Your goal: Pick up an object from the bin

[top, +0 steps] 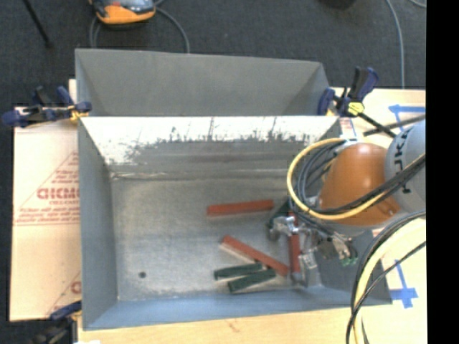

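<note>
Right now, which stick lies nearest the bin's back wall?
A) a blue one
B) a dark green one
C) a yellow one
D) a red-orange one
D: the red-orange stick lies crosswise, closest to the back wall. The two dark green sticks lie further toward the front.

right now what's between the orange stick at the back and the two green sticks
A slanted pale red stick lies between them in the camera view, its lower end reaching the green sticks; otherwise bare bin floor.
</note>
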